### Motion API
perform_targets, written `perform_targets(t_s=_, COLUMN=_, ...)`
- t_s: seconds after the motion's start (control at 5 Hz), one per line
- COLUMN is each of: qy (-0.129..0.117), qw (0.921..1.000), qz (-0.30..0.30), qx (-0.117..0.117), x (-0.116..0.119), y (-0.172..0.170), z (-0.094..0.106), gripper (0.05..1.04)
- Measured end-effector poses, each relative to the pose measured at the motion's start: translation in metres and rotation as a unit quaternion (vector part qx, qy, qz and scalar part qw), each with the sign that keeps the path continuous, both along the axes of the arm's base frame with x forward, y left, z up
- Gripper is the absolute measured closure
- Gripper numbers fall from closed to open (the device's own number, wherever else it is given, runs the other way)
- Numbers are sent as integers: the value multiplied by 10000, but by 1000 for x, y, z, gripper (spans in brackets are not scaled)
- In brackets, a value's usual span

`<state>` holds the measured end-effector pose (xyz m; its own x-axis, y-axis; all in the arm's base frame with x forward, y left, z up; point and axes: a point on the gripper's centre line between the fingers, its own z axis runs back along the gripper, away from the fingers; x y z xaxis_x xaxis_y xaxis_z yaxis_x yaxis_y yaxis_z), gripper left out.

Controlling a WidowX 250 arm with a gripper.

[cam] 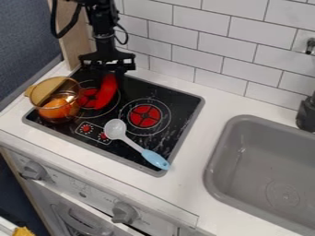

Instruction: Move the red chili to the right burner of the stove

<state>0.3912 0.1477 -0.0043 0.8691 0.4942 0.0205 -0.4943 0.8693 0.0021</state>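
Observation:
The black gripper (107, 67) hangs over the back left part of the black stove (190, 102). Directly below it is the red chili (107, 91), its upper end close against the gripper and its lower end over the left burner (90, 98). Whether the chili is held or rests on the stove, I cannot tell. The right burner (144, 115), with its red centre, is to the right of the chili and nearer the front.
An amber see-through pot (44, 90) with an orange item inside stands at the stove's left. A spoon (131, 142) with a blue handle lies across the front, just below the right burner. A grey sink (258, 161) is at right; a tiled wall rises behind.

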Motion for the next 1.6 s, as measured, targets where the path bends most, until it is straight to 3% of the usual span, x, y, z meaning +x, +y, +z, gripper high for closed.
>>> perform_targets(t_s=0.4, qy=-232, qw=9971, qz=-722, qx=7, x=5, y=-43, z=46, gripper=517)
perform_targets(t_s=0.6, qy=-234, qw=9897, qz=-1408, qx=-134, x=3, y=-74, z=51, gripper=518)
perform_targets(t_s=0.8, qy=-190, qw=9829, qz=-1785, qx=-416, x=-3, y=-97, z=41, gripper=518)
perform_targets(t_s=1.0, qy=-320, qw=9824, qz=-1796, qx=-392, x=2, y=-105, z=37, gripper=518)
perform_targets(t_s=1.2, qy=-85, qw=9807, qz=-1927, qx=-319, x=-2, y=-109, z=14, gripper=517)
perform_targets(t_s=1.6, qy=39, qw=9757, qz=-2154, qx=-404, x=-4, y=-121, z=1, gripper=517)
